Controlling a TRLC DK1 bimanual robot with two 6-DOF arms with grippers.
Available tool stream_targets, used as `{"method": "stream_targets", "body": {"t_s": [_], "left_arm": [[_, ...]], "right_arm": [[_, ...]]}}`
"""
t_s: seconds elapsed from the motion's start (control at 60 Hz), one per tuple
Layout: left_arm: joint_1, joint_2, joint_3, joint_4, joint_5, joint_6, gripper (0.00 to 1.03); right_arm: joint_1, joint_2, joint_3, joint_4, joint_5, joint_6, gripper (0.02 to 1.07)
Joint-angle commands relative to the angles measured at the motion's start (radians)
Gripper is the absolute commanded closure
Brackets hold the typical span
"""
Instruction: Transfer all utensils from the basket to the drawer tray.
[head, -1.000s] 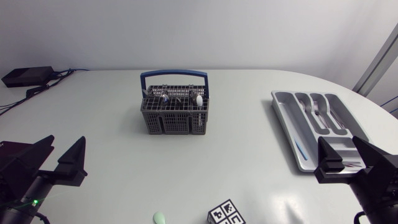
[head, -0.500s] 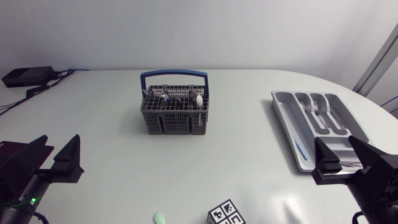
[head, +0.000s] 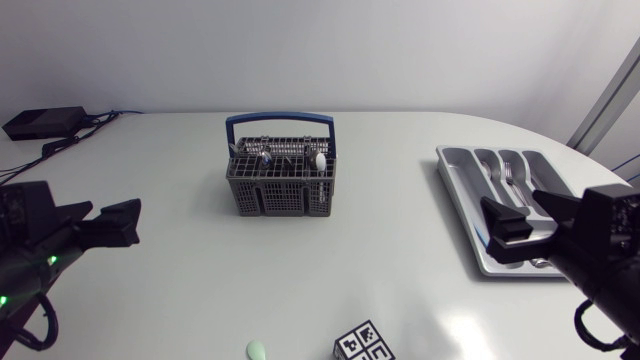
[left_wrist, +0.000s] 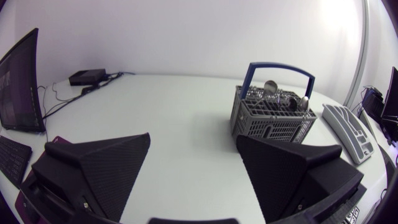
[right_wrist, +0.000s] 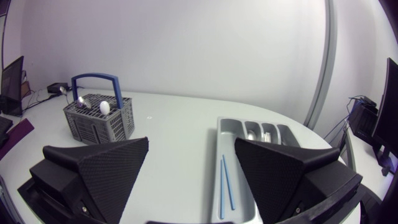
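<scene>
Basket (head: 280, 196) grey mesh, blue handle, utensils (head: 320, 160) upright inside; tray (head: 462, 196) grey. Left claw (left_wrist: 193, 140), right claw (right_wrist: 191, 142) spread wide.

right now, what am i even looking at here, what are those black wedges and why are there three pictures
This is a two-armed robot working at a white table. The head view looks down from a fixed camera above. Each wrist view comes from a camera on one arm, so the black wedges at its lower edge are that arm's own two fingers.

The left gripper and the right gripper are both open and hold nothing.

On the table stands a grey plastic lattice basket with a blue handle, with utensils standing in it. Off to the robot's right lies a light grey drawer tray, which already holds some metal cutlery and two thin blue sticks.
</scene>
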Motion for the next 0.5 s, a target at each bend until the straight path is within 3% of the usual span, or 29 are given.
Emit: {"method": "stream_targets", "body": {"t_s": [0.0,0.167,0.25,0.367,0.483], "left_arm": [[0.002,0.16,0.104,-0.034,-0.007,0.023,0.08],[-0.001,0.319,0.212,-0.069,0.004,0.143,0.07],[0.011,0.428,0.262,-0.066,0.047,0.177,0.07],[0.063,0.556,0.316,-0.063,0.16,0.212,0.08],[0.074,0.632,0.348,-0.04,0.194,0.241,0.08]], "right_arm": [[0.063,0.142,0.12,-0.09,0.024,0.03,0.07],[0.14,0.435,0.344,-0.32,0.001,0.078,0.08],[0.203,0.561,0.427,-0.404,-0.004,0.094,0.14],[0.274,0.706,0.525,-0.492,-0.027,0.144,0.15],[0.376,0.823,0.589,-0.538,-0.041,0.205,0.15]]}}
